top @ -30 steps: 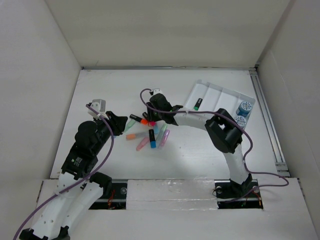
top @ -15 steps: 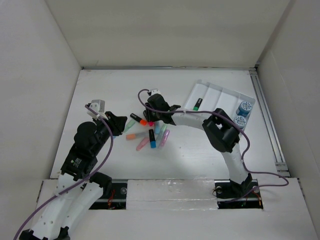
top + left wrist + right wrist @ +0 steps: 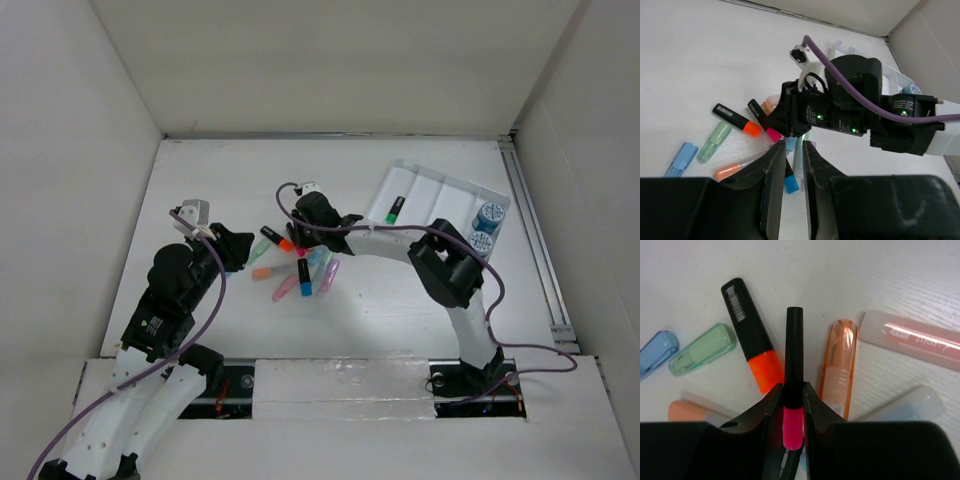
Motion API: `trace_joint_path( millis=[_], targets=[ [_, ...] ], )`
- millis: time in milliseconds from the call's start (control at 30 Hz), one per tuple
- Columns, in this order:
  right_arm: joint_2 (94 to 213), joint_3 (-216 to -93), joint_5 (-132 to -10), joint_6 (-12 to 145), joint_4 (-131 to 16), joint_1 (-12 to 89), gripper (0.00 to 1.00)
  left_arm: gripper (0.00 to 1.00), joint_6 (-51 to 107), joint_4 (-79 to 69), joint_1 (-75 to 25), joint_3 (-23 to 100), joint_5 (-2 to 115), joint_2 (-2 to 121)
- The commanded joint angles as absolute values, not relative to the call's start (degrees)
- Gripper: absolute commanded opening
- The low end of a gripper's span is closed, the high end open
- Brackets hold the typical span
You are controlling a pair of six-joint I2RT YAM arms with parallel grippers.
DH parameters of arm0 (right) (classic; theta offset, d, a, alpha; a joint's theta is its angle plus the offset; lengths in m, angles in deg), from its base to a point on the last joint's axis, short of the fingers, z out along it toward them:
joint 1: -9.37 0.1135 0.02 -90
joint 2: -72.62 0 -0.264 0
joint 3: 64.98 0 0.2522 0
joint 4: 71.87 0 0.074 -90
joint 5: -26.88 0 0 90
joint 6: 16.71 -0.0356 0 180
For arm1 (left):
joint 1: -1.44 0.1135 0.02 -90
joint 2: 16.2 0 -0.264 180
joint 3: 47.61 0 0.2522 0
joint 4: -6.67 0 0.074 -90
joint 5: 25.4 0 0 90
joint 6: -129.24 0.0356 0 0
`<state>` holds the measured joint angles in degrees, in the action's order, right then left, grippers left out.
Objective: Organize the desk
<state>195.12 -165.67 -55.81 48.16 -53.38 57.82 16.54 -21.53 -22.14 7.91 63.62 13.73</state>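
Right wrist view: the right gripper (image 3: 792, 392) has its two black fingers closed tight on a slim highlighter with a black barrel and a pink end (image 3: 794, 345). It grips across the barrel, which we judge gives a steady lift out of the clutter. Just beside it lie a black highlighter with an orange end (image 3: 752, 340) and a clear orange plastic cap (image 3: 839, 367).

From above, these pens are scattered mid-desk on the flat matte white tabletop (image 3: 230, 170) that fills the walled enclosure. At its right rear sits a small white compartmented tray (image 3: 440, 190), likely the pens' destination.

The left gripper (image 3: 795, 147) hangs near the pile, fingers a narrow gap apart and holding nothing, apparently kept clear of the other arm.
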Motion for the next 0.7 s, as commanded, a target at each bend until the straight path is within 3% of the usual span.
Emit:
trace_joint_path(
  millis=[0,167,400,667],
  targets=[
    [187.2,-161.8,-58.7,46.1,-61.4,57.7,0.1,0.17,16.9,-20.1,-22.4,8.3,64.0,13.3],
    [175.8,-153.8,-61.6,42.9,-68.7,53.1,0.1,0.17,17.0,-20.2,-22.4,8.3,64.0,13.4],
    [166.5,-140.9,-59.2,38.8,-71.2,38.9,0.08,0.17,17.0,-20.1,-22.4,8.3,64.0,13.4],
    [168.1,-137.1,-60.9,35.9,-71.4,24.1,0.09,0.17,17.0,-20.1,-22.4,8.2,63.6,13.9]
  ],
)
